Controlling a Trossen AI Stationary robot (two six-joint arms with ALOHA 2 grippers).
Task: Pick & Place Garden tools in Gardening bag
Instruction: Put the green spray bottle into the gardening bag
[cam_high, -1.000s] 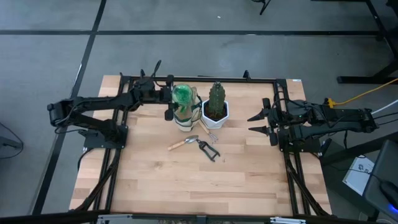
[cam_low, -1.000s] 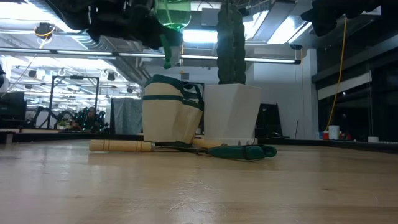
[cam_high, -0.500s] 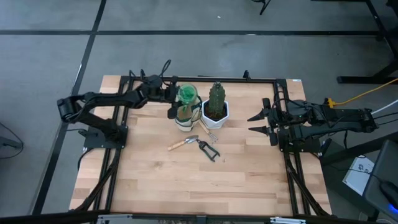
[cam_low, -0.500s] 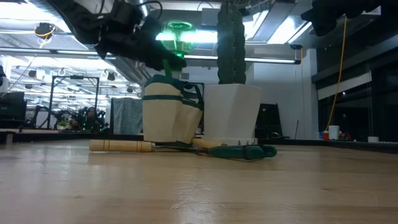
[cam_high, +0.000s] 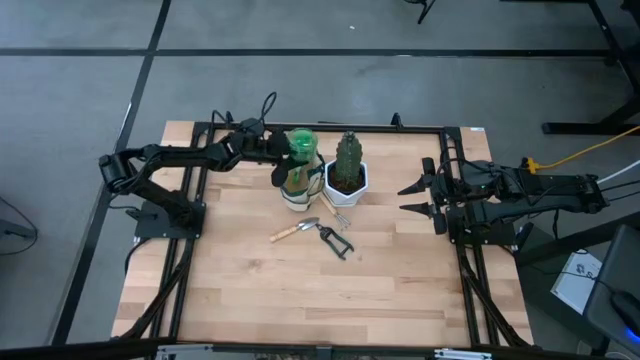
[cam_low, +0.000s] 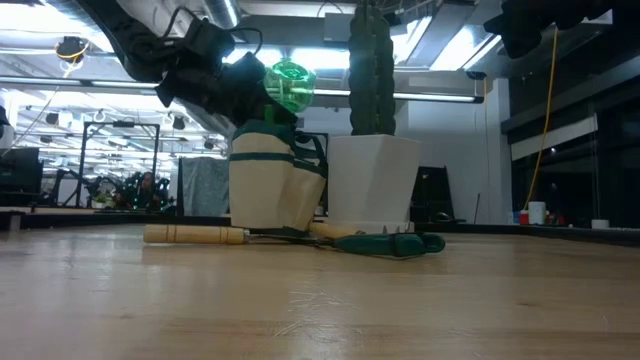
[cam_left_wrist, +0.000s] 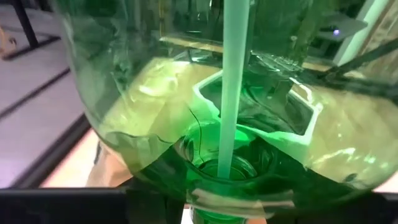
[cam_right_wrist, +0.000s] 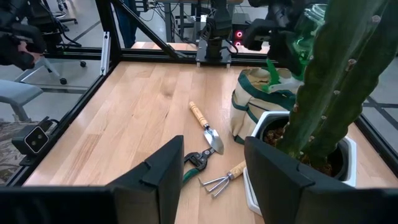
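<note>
- The left gripper (cam_high: 282, 150) grips the green spray bottle (cam_high: 299, 147) above the canvas bag (cam_low: 272, 190).
- The right gripper (cam_high: 412, 197) waits at the table's (cam_high: 250, 290) right side, fingers apart and empty.

Translucent green spray bottle (cam_low: 288, 84) with a paler green tube inside, above a beige canvas gardening bag (cam_low: 268, 188) trimmed in dark green. Dark green ribbed cactus (cam_high: 347, 156) in a white hexagonal pot (cam_low: 374, 182); trowel (cam_right_wrist: 206, 127) with pale wooden handle and silvery metal blade; pruning shears (cam_high: 336, 241) in black with green at the grips; hand fork (cam_right_wrist: 219, 179) with light wooden handle and grey prongs. Pale blond wood planks on the bench (cam_high: 300, 290), black frame rails (cam_high: 320, 126) around it, black arms with a dark left pincer (cam_high: 278, 165) and right pincer (cam_right_wrist: 211, 174), grey floor (cam_high: 80, 90) crossed by dark lines.
</note>
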